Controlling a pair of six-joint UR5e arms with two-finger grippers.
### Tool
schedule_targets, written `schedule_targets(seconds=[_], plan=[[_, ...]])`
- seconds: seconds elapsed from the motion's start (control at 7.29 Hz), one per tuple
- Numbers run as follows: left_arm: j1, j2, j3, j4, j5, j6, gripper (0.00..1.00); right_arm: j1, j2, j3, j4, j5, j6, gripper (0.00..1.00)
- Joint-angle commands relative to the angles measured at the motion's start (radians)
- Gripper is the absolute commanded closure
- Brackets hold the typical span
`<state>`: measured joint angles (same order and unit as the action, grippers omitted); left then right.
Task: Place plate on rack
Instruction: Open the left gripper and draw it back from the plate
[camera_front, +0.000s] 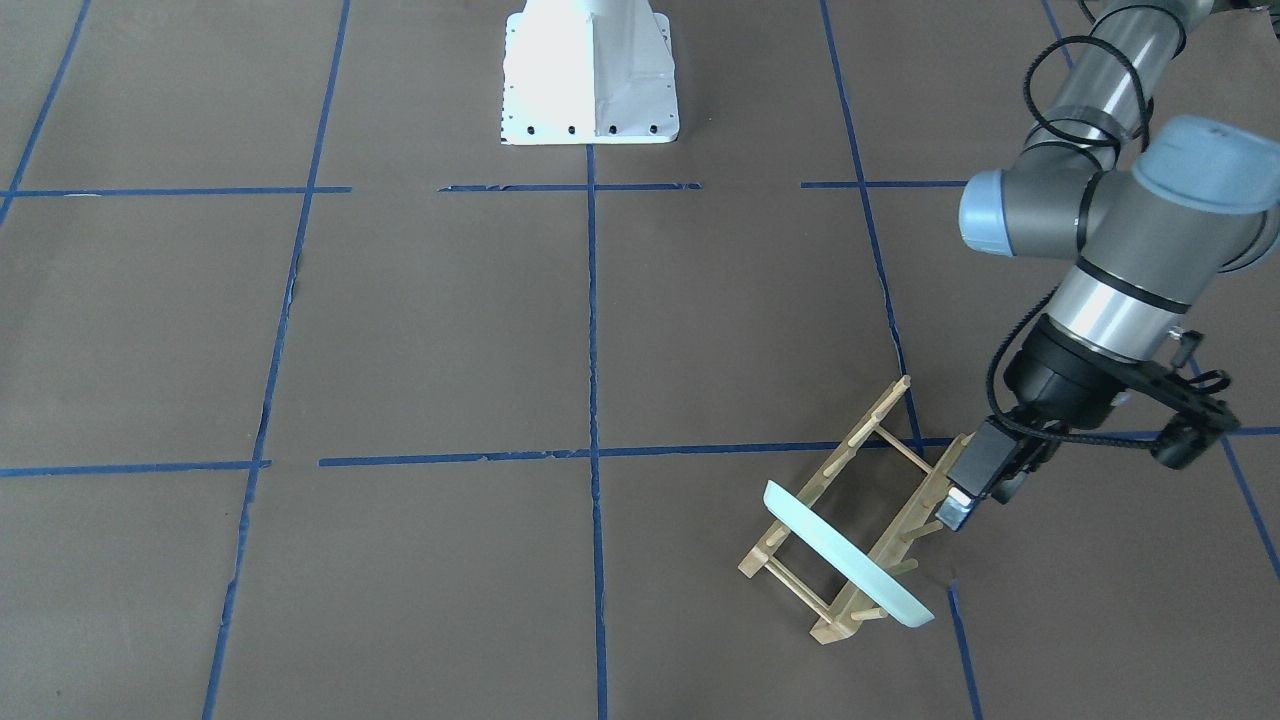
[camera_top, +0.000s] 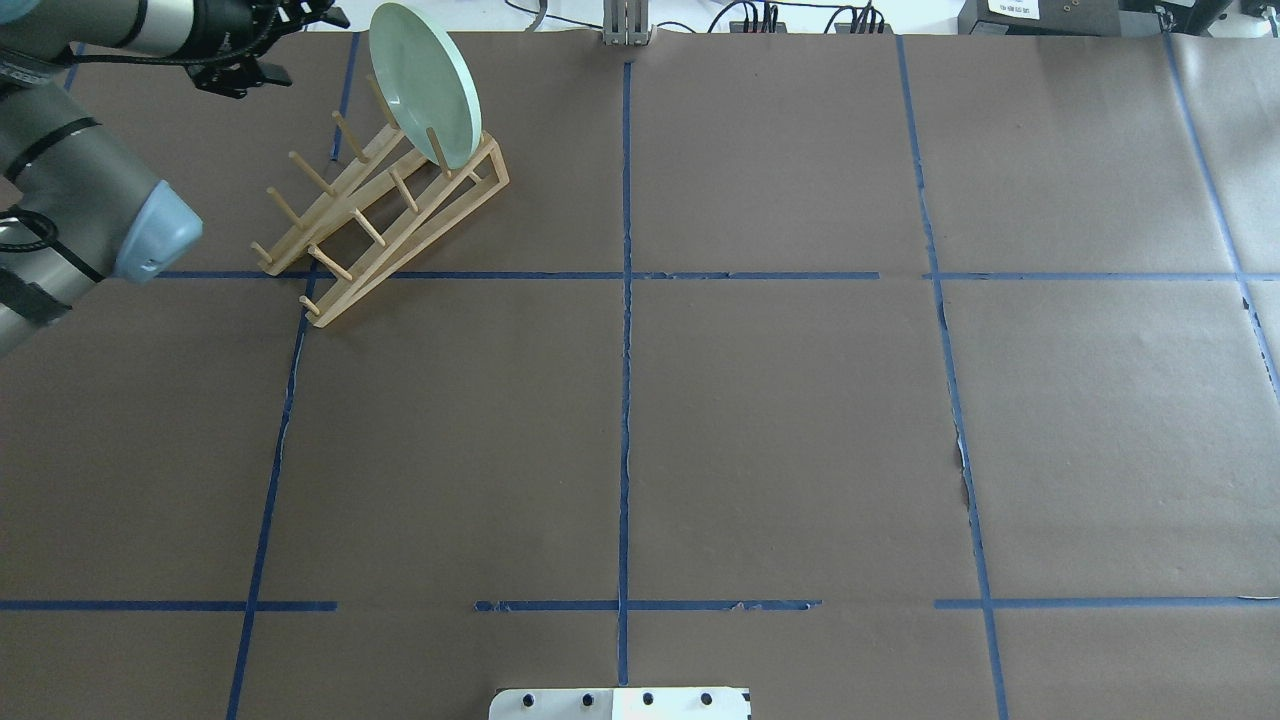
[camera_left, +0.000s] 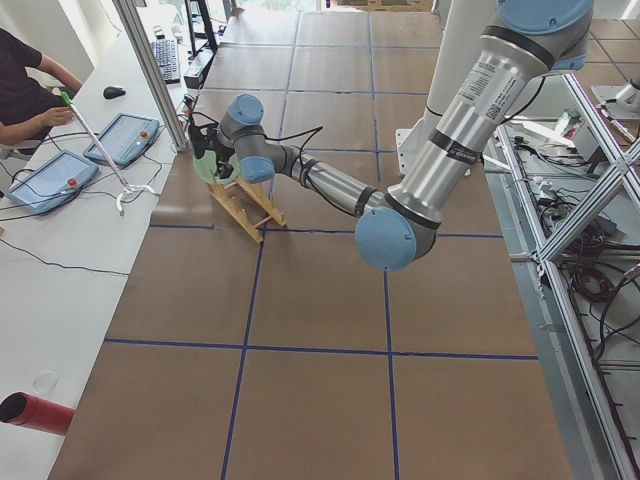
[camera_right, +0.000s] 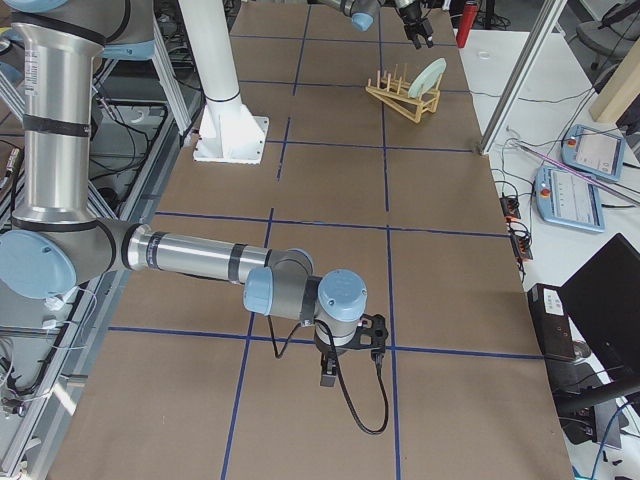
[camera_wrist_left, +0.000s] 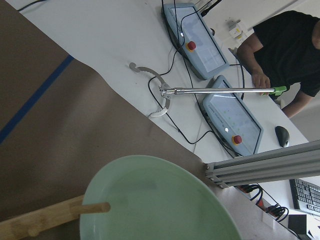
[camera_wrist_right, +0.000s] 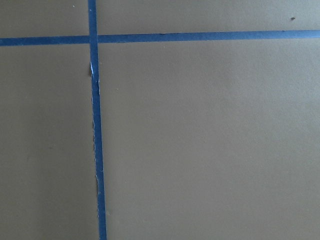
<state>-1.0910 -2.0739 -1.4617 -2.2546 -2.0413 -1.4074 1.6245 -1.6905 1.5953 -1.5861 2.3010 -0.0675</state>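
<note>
Front-facing view: plate (camera_front: 850, 560) stands on edge between the pegs at one end of rack (camera_front: 850, 445). The left gripper (camera_front: 962, 505) is near the rack's other end and apart from the plate; its jaws are open. Overhead and left wrist views: plate leans on a peg (camera_wrist_left: 75, 211) with nothing gripping it, so placing is judged done and the step in hand is the pull-away. Right-side view: right gripper (camera_right: 326, 378) hangs low over the table (camera_right: 440, 300), well apart, jaws unreadable; the next move likely calls for lifting the left arm clear of pegs and rim.
</note>
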Motion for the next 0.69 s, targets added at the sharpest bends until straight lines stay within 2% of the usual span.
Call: schedule_targets(seconds=[0.0,0.27,0.41,0.55], plan=[[-0.114,0.136,-0.099,0.316,-0.115,0.529,0.0,0.0,0.0,0.0,0.0,0.0,0.0,0.0],[-0.22,0.246,-0.201,0.526,-0.12,0.954,0.0,0.0,0.0,0.0,0.0,0.0,0.0,0.0],[-0.307,0.312,-0.216,0.588,-0.125,1.181,0.0,0.0,0.0,0.0,0.0,0.0,0.0,0.0],[-0.395,0.393,-0.209,0.586,-0.16,1.303,0.0,0.0,0.0,0.0,0.0,0.0,0.0,0.0]])
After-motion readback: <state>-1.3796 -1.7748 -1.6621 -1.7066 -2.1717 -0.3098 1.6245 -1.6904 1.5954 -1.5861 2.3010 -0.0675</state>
